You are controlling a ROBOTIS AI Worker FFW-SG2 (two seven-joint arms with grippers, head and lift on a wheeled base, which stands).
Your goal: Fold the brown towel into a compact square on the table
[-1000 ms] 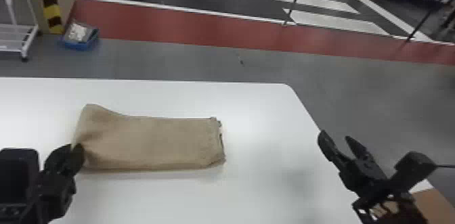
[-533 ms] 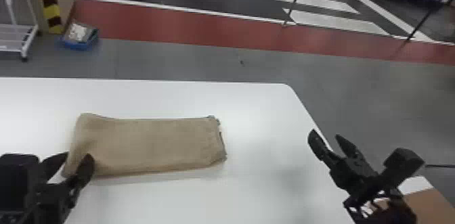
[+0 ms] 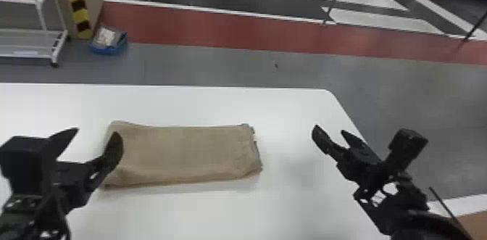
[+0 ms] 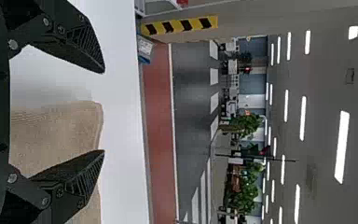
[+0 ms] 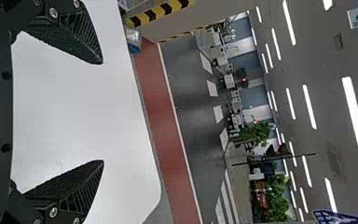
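The brown towel (image 3: 184,154) lies flat on the white table (image 3: 290,112) as a long folded strip, wider than deep, its left end slightly uneven. My left gripper (image 3: 96,136) is at that left end, open, one finger in front of the towel's edge and the other out over bare tabletop. In the left wrist view the towel (image 4: 51,135) shows beyond the open left gripper (image 4: 104,111), with nothing held. Off to the right of the towel, near the table's right edge, is my right gripper (image 3: 329,130), open; in the right wrist view the right gripper (image 5: 103,112) has bare table between its fingers.
Beyond the table's far edge, a white rack (image 3: 36,43) and a blue bin (image 3: 108,41) stand on the floor at the left. A brown surface (image 3: 473,223) is at the lower right. Bare tabletop lies between the towel and the right gripper.
The left gripper has opened wider and moved up and slightly right from the towel's near left corner. The towel's raised left end has settled lower. The right gripper has shifted slightly left.
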